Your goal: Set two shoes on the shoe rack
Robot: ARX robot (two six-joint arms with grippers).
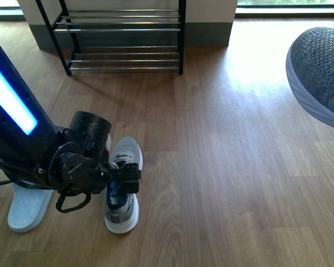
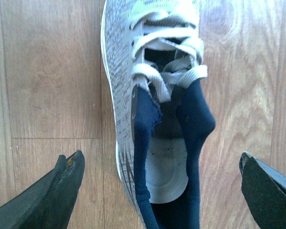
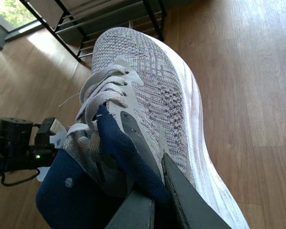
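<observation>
One grey knit sneaker stands on the wood floor at the front left, toe toward the shoe rack against the far wall. My left gripper hovers over its navy heel collar. In the left wrist view that gripper is open, its fingers either side of the sneaker and clear of it. A second grey knit sneaker is lifted off the floor, with my right gripper shut on its navy collar. Its toe shows at the front view's right edge. The rack lies beyond it.
A pale blue slide lies left of the floor sneaker, partly under my left arm. The left arm's wrist also shows in the right wrist view. Bare wood floor stretches between the shoes and the rack.
</observation>
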